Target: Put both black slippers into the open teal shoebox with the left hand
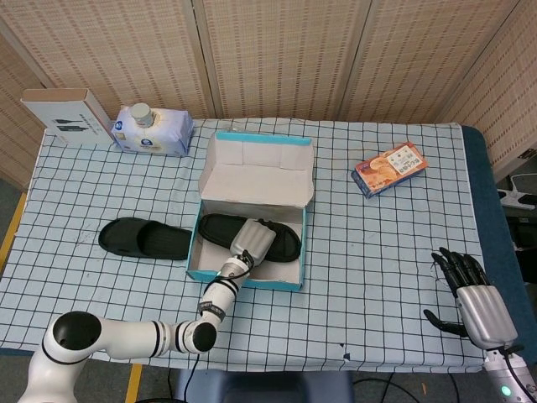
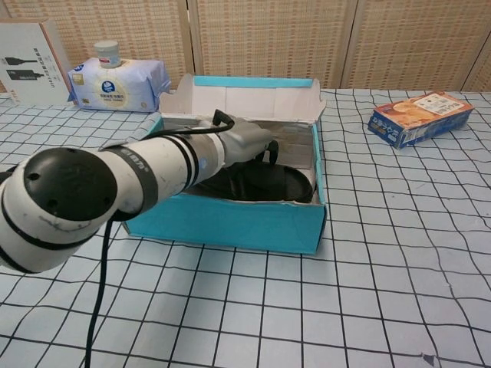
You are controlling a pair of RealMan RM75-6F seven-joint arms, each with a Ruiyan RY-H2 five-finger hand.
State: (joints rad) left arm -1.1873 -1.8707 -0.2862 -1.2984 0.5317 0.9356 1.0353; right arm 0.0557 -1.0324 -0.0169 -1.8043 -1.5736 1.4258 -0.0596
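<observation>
The open teal shoebox [image 1: 242, 281] [image 2: 230, 225] sits mid-table with its lid standing up at the back. One black slipper [image 1: 282, 239] [image 2: 284, 183] lies inside it. My left hand [image 1: 252, 241] [image 2: 245, 139] reaches down into the box and grips that slipper across its strap. The second black slipper [image 1: 144, 239] lies flat on the checked cloth just left of the box. My right hand [image 1: 471, 295] rests at the near right edge of the table, fingers apart, holding nothing.
A pack of wipes [image 1: 153, 131] [image 2: 119, 80] and a white carton [image 1: 67, 117] stand at the back left. An orange snack box [image 1: 389, 168] [image 2: 419, 116] lies at the back right. The table's blue edge [image 1: 484, 193] runs down the right side.
</observation>
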